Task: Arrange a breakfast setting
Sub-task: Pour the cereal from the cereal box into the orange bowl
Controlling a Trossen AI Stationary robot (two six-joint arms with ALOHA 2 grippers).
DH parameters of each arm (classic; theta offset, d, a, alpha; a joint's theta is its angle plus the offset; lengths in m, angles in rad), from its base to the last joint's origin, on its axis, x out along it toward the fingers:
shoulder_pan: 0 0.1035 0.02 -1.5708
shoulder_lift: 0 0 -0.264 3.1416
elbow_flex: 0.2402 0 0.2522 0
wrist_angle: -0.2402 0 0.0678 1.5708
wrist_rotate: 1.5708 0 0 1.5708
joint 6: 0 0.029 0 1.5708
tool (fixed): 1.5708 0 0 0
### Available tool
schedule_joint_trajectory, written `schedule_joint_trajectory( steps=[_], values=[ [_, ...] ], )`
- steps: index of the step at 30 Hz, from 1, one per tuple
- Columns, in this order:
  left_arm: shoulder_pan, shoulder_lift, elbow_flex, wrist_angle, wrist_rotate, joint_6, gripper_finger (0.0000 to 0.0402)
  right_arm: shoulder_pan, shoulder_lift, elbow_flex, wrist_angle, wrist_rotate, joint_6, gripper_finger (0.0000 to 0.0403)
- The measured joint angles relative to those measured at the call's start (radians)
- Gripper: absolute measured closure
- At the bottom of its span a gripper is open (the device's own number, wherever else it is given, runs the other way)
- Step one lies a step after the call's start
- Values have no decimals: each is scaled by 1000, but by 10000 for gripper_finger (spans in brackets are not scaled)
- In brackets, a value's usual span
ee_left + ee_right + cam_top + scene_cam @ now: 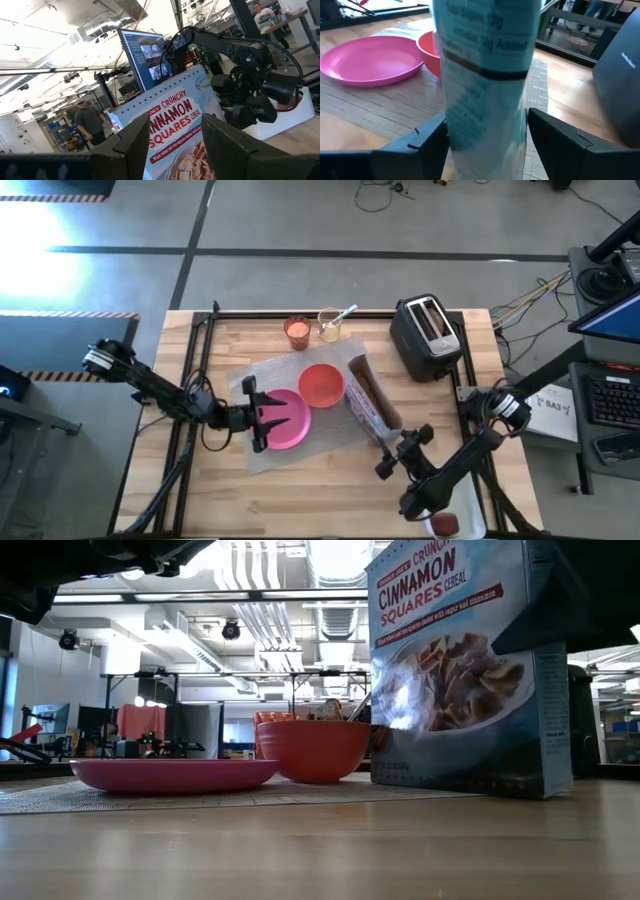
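Beside the round pink plate on the grey translucent mat, my left gripper hangs unclenched; my right gripper straddles the upright cereal box, fingers apart. Orange-red bowl sits between plate and box.

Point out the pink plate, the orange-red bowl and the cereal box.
pink plate (288,420): high view, bare right half of its face.
orange-red bowl (312,750): low view, front of its outer wall.
cereal box (460,680): low view, middle of its printed front.
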Motion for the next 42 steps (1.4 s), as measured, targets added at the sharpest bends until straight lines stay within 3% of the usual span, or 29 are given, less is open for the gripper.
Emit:
schedule_joint_trajectory(
  steps=[8, 20, 27, 42],
  values=[
    [0, 0, 0, 0, 0, 0, 239, -13, 0, -33, 5, 5, 14, 179],
    [0, 0, 0, 1, 0, 0, 239, -13, 0, -30, 8, -12, -16, 284],
    [0, 0, 0, 1, 0, 0, 239, -11, -21, 41, -10, -69, -169, 281],
    [0, 0, 0, -5, -1, 0, 239, -7, -134, 337, -36, -180, -613, 285]
  ],
)
